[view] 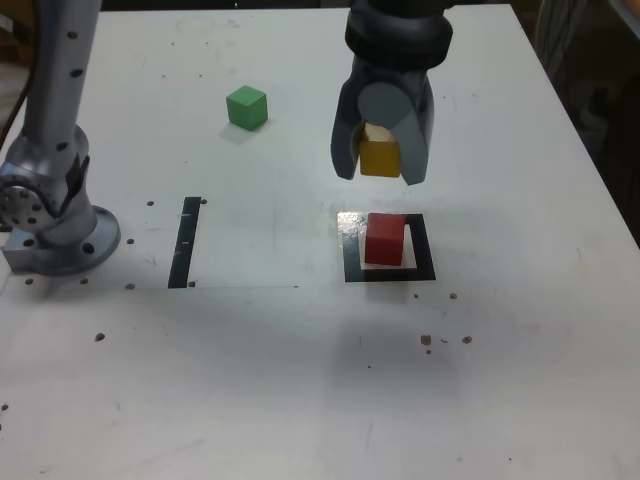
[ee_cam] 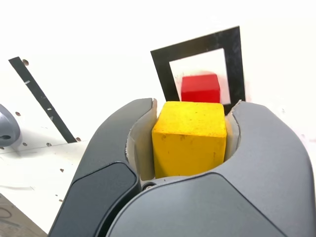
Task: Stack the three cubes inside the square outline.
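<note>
in the exterior view, we see our claw (view: 380,165) up above the white counter (view: 250,380), its fingers closed on the yellow cube (view: 380,159), which sits between them with its lower part showing. the red cube (view: 384,239) rests on the counter below our claw in this view, inside the square outline (view: 424,247), with the black border around it and some of the white centre showing beside it. the green cube (view: 247,107) lies on the counter well apart from our claw, toward the exterior view's left, by itself. the black strip (view: 185,242) is also off to the exterior view's left of our claw, lower in the picture than the green cube. farther out on that side, past the strip, we see a round grey base (view: 70,240) with a grey upright rising from it. small dark holes dot the counter around these things.

in the wrist view, we look along our claw and find the yellow cube gripped between its two fingers, with the light inner pads (ee_cam: 143,143) against its sides. past the fingertips, beyond the yellow cube, are the red cube and the square outline, the red cube inside the frame and apart from our claw. the black strip lies off to one side of the claw, near part of the grey base.
</note>
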Controlling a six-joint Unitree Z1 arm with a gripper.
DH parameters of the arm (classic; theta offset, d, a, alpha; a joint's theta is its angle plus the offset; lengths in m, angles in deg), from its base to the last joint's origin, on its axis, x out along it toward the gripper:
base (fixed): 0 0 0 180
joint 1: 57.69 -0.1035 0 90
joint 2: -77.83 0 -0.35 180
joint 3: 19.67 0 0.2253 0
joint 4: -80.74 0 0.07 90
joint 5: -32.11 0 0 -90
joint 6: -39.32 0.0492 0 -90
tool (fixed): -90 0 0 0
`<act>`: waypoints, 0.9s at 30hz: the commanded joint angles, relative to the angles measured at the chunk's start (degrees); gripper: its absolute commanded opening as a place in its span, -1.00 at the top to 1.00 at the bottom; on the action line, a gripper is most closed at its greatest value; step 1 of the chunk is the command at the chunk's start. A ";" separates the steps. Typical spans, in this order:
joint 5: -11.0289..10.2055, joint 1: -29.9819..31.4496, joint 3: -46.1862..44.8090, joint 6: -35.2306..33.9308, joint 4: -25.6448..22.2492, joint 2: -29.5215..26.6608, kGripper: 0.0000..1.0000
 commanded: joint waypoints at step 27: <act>-0.86 5.04 -4.05 -7.69 4.70 5.07 0.59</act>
